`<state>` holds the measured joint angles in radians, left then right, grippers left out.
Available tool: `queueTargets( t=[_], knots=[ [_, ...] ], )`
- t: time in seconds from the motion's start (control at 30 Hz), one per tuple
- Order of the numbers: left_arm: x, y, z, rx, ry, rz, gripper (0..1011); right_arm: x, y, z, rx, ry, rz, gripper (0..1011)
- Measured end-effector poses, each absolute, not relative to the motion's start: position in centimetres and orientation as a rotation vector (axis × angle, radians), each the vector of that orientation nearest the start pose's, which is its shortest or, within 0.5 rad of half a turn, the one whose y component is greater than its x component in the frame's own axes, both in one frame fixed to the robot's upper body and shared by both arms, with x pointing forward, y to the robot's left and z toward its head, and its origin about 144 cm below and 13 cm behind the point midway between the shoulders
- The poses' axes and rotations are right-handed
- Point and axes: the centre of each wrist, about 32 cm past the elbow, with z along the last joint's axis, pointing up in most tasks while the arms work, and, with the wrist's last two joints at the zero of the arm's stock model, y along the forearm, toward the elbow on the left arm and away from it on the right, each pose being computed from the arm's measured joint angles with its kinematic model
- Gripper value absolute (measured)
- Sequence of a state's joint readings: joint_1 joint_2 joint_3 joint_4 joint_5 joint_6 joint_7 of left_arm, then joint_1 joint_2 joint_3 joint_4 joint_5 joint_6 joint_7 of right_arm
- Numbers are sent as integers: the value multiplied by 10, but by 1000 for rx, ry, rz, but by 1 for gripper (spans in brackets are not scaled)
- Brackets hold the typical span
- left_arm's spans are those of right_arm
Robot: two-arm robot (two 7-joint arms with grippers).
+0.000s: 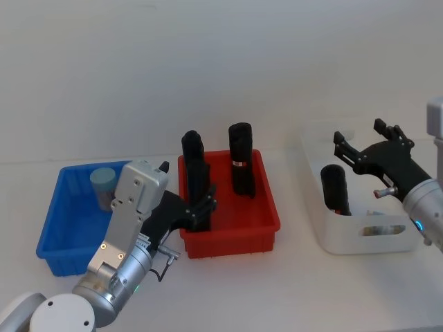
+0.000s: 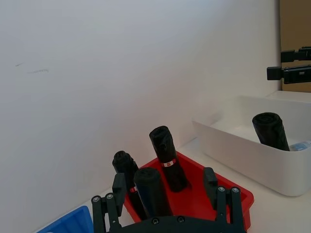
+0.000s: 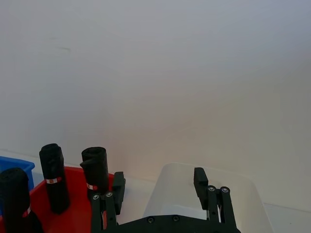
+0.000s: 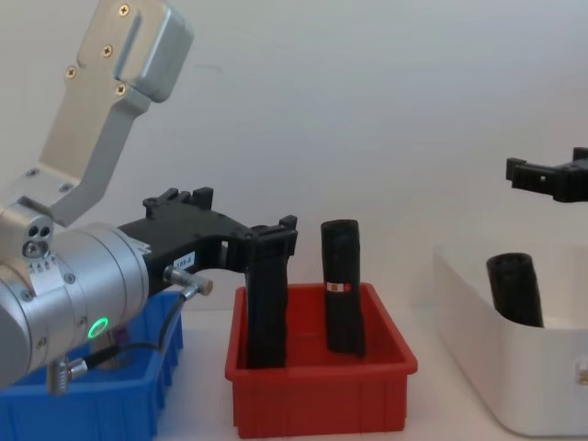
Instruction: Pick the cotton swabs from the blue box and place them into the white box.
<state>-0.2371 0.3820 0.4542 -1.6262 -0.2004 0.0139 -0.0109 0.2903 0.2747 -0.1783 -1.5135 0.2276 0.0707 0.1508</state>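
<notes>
One jar of cotton swabs (image 1: pixel 104 185) upright in the blue box (image 1: pixel 66 221), toward the far wall on the side nearer the red bin (image 1: pixel 266 207), partly hidden behind the left arm. Grey-blue lid on top. Not touched by either gripper.

Left gripper (image 1: pixel 201 207) away from the blue box, reaching over the near left corner of the red bin. Jaws released and spread wide in the left wrist view, with one black cylinder (image 2: pixel 150 191) standing between the fingers (image 2: pixel 119 189), closer to one finger than the other; cannot tell whether touching. Two more black cylinders in the same bin, one just behind (image 2: pixel 125 167) and one leaning toward the far wall (image 2: pixel 167 158), with a red-white band around it.

Right gripper (image 1: pixel 367 146) raised above the far side of the white box (image 1: pixel 325 235), well apart from the blue box. Jaws released, fingers (image 3: pixel 200 179) wide apart with nothing between them.

Inside the white box, another black cylinder (image 1: pixel 334 188) leaning against the left wall, with a small pale item beside it, too unclear to name.

All three boxes in a row on the white table (image 1: pixel 277 290): blue on the left, red in the middle, white on the right.
</notes>
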Motion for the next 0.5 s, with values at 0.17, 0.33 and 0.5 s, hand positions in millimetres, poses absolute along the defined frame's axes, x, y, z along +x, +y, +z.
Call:
queueTargets(
  t=[0.17,0.33,0.5],
  knots=[
    [492,198,1204,61,-268,1124,1003,531,-259,1225,23,-153,-1265,990],
    [492,198,1204,61,-268,1124,1003,530,-259,1226,26,-154,-1262,1001],
    [492,198,1204,61,-268,1124,1003,530,-260,1226,28,-154,-1260,1001]
  ],
)
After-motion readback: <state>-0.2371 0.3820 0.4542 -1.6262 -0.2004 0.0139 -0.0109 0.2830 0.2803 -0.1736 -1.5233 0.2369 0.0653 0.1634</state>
